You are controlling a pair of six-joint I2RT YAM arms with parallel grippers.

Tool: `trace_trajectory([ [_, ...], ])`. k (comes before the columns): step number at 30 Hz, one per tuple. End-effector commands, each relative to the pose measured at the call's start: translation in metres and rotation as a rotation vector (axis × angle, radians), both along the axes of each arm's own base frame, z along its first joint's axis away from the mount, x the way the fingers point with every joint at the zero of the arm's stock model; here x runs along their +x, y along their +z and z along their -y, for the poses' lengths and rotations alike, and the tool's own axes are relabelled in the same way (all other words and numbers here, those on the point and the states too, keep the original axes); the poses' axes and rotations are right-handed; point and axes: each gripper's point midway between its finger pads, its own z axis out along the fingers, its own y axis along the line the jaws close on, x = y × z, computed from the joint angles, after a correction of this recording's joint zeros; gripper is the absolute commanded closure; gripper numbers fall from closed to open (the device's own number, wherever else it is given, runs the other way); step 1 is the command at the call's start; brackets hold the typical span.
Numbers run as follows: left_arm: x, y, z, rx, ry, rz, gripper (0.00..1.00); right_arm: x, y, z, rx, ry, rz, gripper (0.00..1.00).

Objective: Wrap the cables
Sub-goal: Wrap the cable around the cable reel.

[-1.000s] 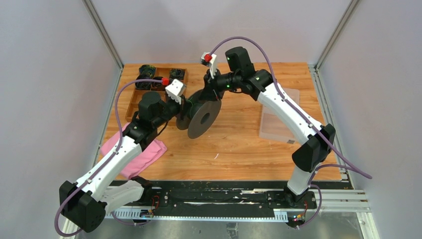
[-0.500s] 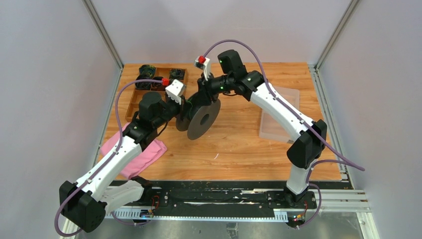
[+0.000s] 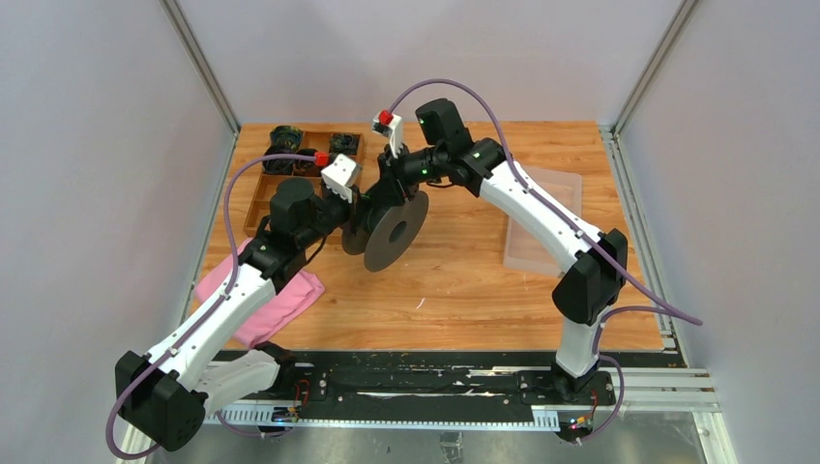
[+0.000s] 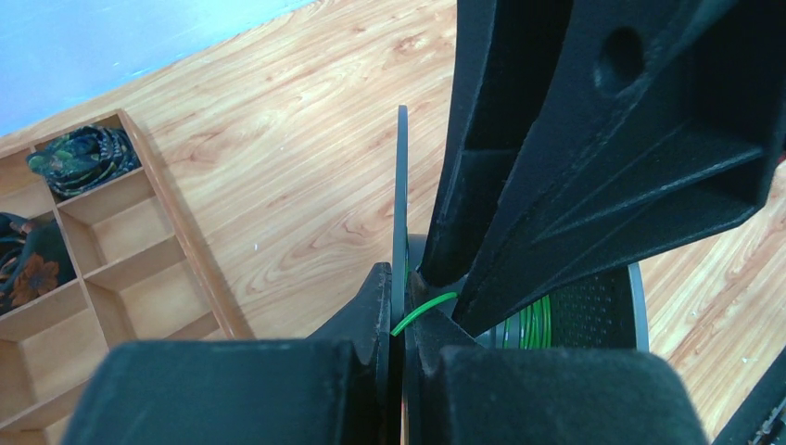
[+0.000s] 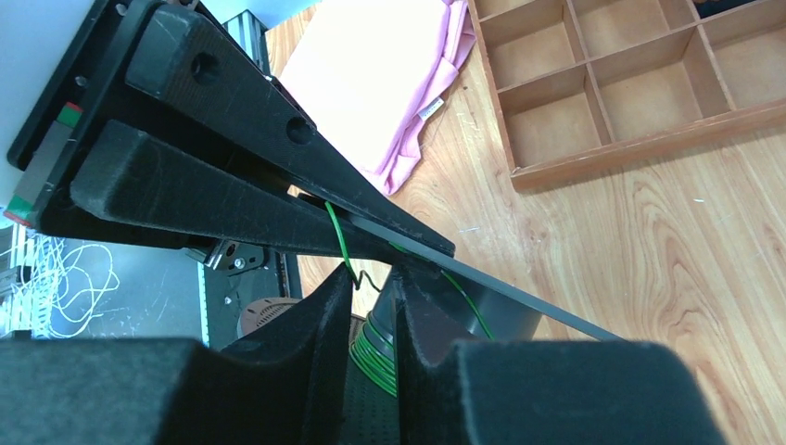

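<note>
Cables (image 5: 338, 236) of thin green wire sit wound on the black spool (image 3: 392, 232), and one strand rises between the tips of your right hand (image 5: 373, 287), whose fingers stand narrowly apart. Opposite it, your left hand (image 4: 399, 334) is clamped on the spool's thin flange, above the table (image 3: 464, 280).

Cable (image 4: 422, 311) recorded as plain bright green (the same green is seen in the coils on the spool (image 3: 395, 232), itself matt dark grey). Cloth (image 3: 285, 302) noted as pink. Tray (image 5: 649, 141) and table (image 3: 464, 280) logged as brown and orange wood grain.
</note>
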Motion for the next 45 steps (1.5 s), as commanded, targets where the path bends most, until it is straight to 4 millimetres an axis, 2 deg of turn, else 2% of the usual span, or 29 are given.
trace_trajectory([
  [1,0.002,0.037,0.001,-0.059,0.003,0.104,1.0,-0.002,0.008,-0.011,0.024,0.013,0.007,0.8],
  [9,0.001,0.038,0.0,-0.061,0.004,0.108,1.0,-0.004,0.009,-0.014,0.03,0.017,0.01,0.89],
  [14,0.002,0.038,-0.001,-0.06,0.013,0.109,1.0,-0.001,0.009,-0.012,0.022,-0.014,0.014,0.99],
  [20,0.009,0.038,-0.012,-0.052,0.09,0.112,1.0,0.003,0.009,-0.003,0.014,-0.072,0.04,0.99],
  [30,0.012,0.039,-0.019,-0.052,0.134,0.111,1.0,0.006,0.011,0.005,0.007,-0.124,0.073,0.99],
  [42,0.028,0.04,-0.049,-0.034,0.318,0.117,1.0,0.015,0.003,0.018,-0.034,-0.201,0.101,0.99],
  [45,0.028,0.039,-0.05,-0.033,0.313,0.117,1.0,0.014,0.002,0.017,-0.031,-0.179,0.111,0.99],
])
